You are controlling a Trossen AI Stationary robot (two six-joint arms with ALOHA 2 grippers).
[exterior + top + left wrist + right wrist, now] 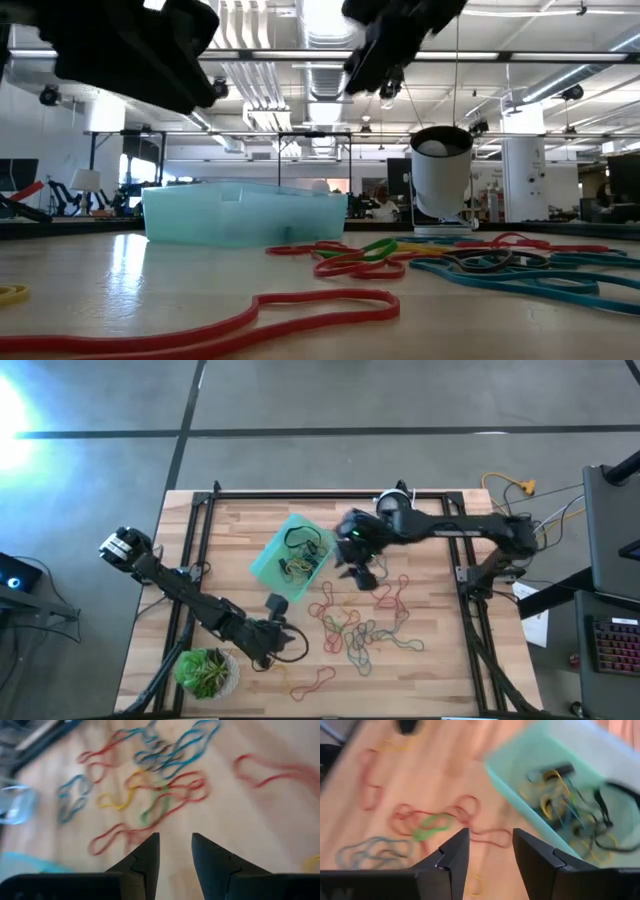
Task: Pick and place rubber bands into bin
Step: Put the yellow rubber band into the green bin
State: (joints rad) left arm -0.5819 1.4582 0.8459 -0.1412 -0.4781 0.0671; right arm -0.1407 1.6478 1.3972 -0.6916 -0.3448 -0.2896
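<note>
Hovering beside the bin with our right gripper parted and empty, we risk snagging several tangled rubber bands together.

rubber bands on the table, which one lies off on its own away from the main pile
The red rubber band near the table's front edge, right of the potted plant. It lies on bare wood with only a yellow band nearby, while most of the other loose bands overlap in a tangle beside the bin.
</note>
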